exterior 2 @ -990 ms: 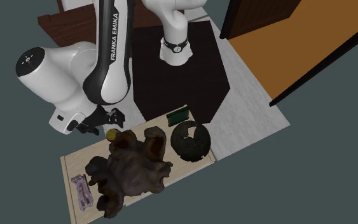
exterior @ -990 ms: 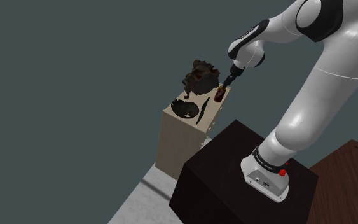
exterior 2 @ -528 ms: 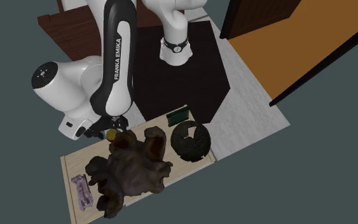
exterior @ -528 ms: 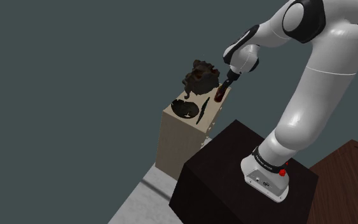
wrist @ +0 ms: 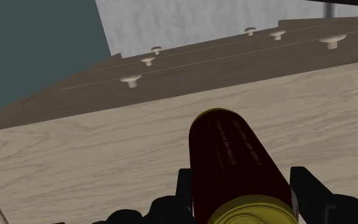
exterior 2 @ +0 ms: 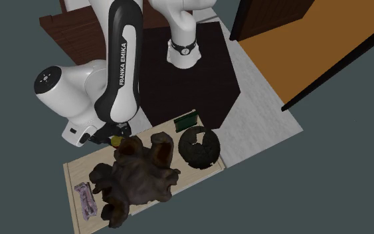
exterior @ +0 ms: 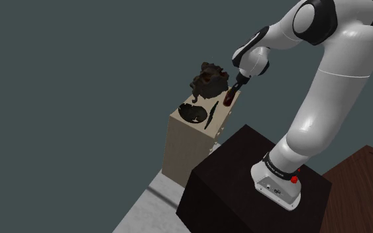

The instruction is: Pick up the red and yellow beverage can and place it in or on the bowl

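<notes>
Currently fingers (wrist: 303, 186) grip the dark red can (wrist: 231, 159) mid-body, one each side. Probably light, rigid, slick; squeeze firmly.

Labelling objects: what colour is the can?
The can is dark red with a yellow end, clearest in the wrist view.

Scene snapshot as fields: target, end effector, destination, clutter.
target: dark red can with a yellow top, upright on the light wood cabinet top
end effector: above the can, fingers clasping its sides
destination: dark bowl, to the second exterior view's right of the can; the can is not in it
clutter: dark brown lumpy object next to the can; green flat item beside the bowl; purplish item at the far end
</notes>
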Action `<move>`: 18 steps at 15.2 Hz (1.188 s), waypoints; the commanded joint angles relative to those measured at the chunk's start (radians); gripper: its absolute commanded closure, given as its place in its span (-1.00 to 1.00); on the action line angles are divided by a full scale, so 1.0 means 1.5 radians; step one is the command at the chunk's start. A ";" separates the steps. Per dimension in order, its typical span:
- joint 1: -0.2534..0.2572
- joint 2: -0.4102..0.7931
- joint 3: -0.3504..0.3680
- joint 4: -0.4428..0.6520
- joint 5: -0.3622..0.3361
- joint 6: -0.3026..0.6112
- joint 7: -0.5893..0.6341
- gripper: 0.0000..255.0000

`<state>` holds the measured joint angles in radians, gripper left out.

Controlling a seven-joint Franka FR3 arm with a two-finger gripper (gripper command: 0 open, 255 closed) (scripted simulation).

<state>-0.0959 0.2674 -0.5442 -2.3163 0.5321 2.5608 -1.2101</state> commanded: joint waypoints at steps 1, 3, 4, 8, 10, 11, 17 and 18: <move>0.000 0.000 0.000 0.000 0.000 0.000 0.000 1.00; 0.000 0.000 0.000 0.000 0.000 0.000 0.000 1.00; 0.000 0.000 0.000 0.000 0.000 0.000 0.000 1.00; 0.000 0.000 0.000 0.000 0.000 0.000 0.000 1.00; 0.004 -0.009 -0.005 -0.001 -0.011 -0.006 0.008 1.00; 0.007 -0.017 -0.010 -0.001 -0.022 -0.011 0.017 1.00; 0.025 -0.068 -0.036 0.000 -0.087 -0.048 0.068 1.00; 0.027 -0.077 -0.039 0.001 -0.098 -0.055 0.076 1.00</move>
<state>-0.0607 0.1693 -0.5970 -2.3114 0.4052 2.4871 -1.1118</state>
